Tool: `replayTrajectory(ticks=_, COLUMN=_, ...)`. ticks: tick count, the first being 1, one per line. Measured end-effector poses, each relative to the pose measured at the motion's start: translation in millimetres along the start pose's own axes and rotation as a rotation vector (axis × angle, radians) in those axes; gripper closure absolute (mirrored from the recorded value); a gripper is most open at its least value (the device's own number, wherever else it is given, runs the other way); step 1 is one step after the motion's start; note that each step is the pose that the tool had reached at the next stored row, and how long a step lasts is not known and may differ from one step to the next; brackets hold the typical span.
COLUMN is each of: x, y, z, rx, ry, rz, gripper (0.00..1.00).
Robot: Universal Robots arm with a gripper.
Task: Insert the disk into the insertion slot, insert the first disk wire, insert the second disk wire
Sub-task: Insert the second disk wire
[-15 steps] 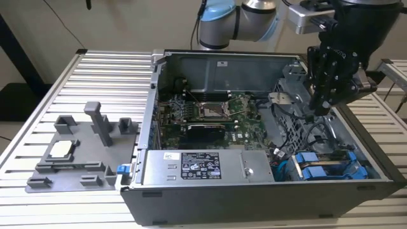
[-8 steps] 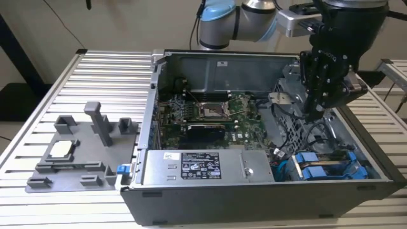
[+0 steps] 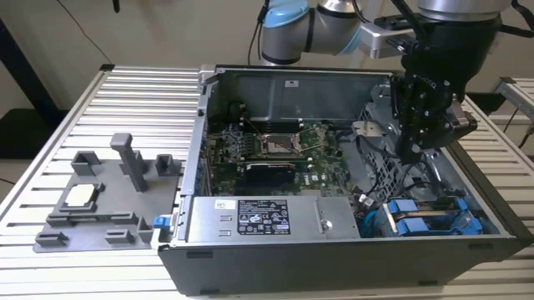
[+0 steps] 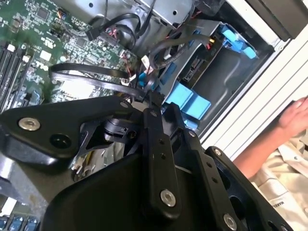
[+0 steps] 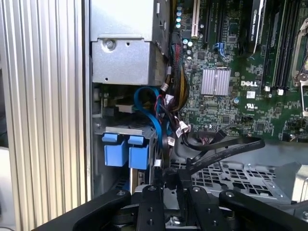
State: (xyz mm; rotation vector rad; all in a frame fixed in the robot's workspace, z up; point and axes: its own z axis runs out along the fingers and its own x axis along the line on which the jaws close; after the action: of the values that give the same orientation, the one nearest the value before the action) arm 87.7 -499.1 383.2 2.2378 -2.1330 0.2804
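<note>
Exterior view: open PC case (image 3: 351, 262) on slatted table (image 3: 125, 94). Gripper (image 3: 411, 153) is down inside at the exterior view's right, above the drive cage. Insertion slot (image 3: 434, 215) is at the near right corner w/ the disk (image 3: 413, 226) in it. Only the disk's blue carrier shows and the body is hidden, so can't confirm how deep it's seated. Power-supply box (image 3: 267, 219) sits just left of the slot. Jaws not readable here.

Second wrist view: jaws drawn nearly together, pinching the end of a black flat disk wire (image 4: 86, 66) at the gripper (image 4: 150, 98) tip. Wire loops off over the motherboard (image 4: 43, 33). Blue carrier tabs (image 4: 185, 98) lie just beyond the tip. My read: wire-insertion step. To do it well, keep plug square to the disk's socket, no twist, go slow, and keep the loop clear of cables bunched nearby. A person's hand (image 4: 296, 115) rests outside the case edge, well apart from the tip.

First wrist view: gripper (image 5: 168, 175) w/ disk wire (image 5: 255, 142) arching away. Blue carrier tabs (image 5: 122, 150) are near, w/ a blue cable (image 5: 156, 122) close by. Socket not visible, so align by the carrier edge, ease in, don't force.
</note>
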Motion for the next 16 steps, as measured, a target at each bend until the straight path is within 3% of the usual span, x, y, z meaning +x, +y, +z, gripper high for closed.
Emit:
replayTrajectory(ticks=3, x=-0.2, y=3.9, z=-0.3, rx=0.0067, ry=0.0037, rz=0.000, gripper=0.73)
replayTrajectory(ticks=7, x=-0.4, y=8.7, z=-1.0, rx=0.0348, ry=0.0106, rz=0.004, gripper=0.73)
replayTrajectory(ticks=10, x=-0.7, y=13.2, z=-1.1, rx=0.0659, ry=0.0274, rz=0.007, gripper=0.73)
replayTrajectory(ticks=11, x=-0.9, y=14.7, z=-0.7, rx=0.0714, ry=0.0319, rz=0.008, gripper=0.73)
replayTrajectory(ticks=13, x=-1.1, y=17.5, z=-0.1, rx=0.0767, ry=0.0370, rz=0.009, gripper=0.73)
replayTrajectory(ticks=16, x=-1.6, y=20.2, z=1.3, rx=0.0777, ry=0.0388, rz=0.011, gripper=0.73)
